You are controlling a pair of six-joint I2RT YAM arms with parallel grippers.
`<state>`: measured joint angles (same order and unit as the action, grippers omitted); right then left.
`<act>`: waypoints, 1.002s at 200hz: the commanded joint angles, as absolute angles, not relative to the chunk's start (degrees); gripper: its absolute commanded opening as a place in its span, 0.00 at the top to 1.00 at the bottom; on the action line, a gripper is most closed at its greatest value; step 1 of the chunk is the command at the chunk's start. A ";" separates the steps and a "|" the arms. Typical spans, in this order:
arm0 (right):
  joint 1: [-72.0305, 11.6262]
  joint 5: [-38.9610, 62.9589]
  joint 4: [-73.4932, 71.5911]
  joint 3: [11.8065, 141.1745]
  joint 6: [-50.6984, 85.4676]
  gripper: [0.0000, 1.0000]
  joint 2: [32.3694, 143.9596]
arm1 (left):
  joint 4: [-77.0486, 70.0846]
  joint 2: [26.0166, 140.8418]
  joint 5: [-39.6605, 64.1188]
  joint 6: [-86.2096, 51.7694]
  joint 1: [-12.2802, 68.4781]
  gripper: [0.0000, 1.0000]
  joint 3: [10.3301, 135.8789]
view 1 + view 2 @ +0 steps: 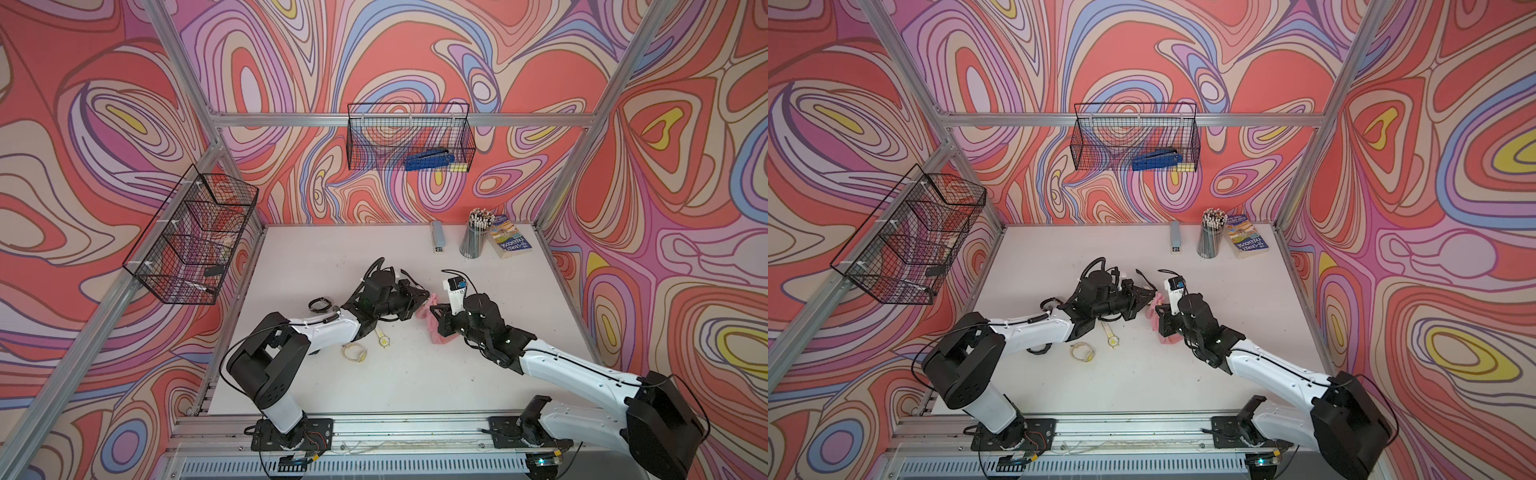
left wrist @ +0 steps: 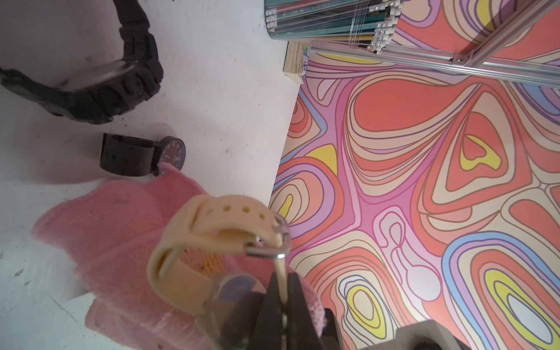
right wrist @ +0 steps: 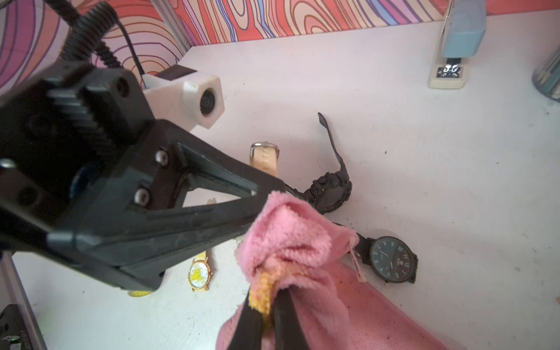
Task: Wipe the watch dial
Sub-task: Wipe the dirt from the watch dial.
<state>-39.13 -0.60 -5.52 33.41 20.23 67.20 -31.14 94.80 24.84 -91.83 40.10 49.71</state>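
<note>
White-shelled arms, black joints, looping black cables (silver screws on the black, triangular left gripper)

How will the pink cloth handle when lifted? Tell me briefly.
Likely floppy: the cloth slumps into folds where the right gripper pinches it. Probably light, with a fluffy, grippy pile. Its tail lies on the table against the numbered watch, so lifting may nudge that.

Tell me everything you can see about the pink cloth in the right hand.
The pink cloth is a fluffy, terry-like rag with a yellow-orange reverse showing at the pinch. The right hand is shut on a bunched fold, raised into a hump at the tip of the left hand, which holds a beige watch. The rest trails down onto the white table, its edge overlapping the strap of a black dark-dialled watch.
</note>
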 commanded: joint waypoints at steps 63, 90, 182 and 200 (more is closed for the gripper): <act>-39.73 -3.81 -16.96 33.74 20.57 1.00 68.69 | -37.05 95.17 24.96 -97.10 41.04 1.00 49.76; -39.81 -4.02 -17.56 33.59 20.96 1.00 71.06 | -37.09 95.32 25.20 -97.91 41.05 1.00 50.70; -39.81 -7.84 -22.66 33.09 22.33 1.00 67.06 | -39.24 96.01 25.11 -99.82 41.66 1.00 48.77; -39.77 -11.42 -22.28 32.79 22.32 1.00 65.71 | -40.11 96.15 25.07 -100.42 41.84 1.00 47.97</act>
<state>-39.48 -6.07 -15.49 32.42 22.15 69.01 -38.06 94.83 22.63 -98.04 40.34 49.71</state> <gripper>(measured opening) 0.071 0.054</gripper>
